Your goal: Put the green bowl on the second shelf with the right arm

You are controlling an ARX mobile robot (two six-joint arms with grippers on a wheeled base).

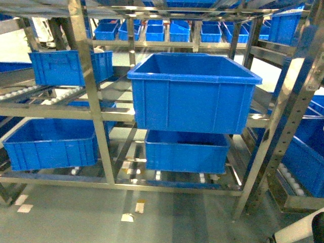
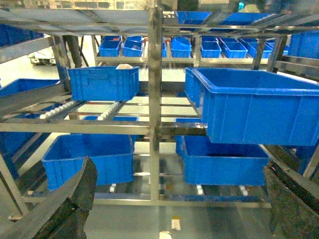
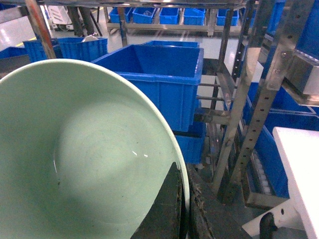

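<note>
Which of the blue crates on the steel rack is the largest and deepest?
The large blue crate on the middle tier, right of the central post. It is taller and wider than the shallower crate directly beneath it.

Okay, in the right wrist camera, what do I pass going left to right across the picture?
Green bowl held at its rim by the right gripper → big blue crate → steel rack post → white surface at the right edge.
</note>
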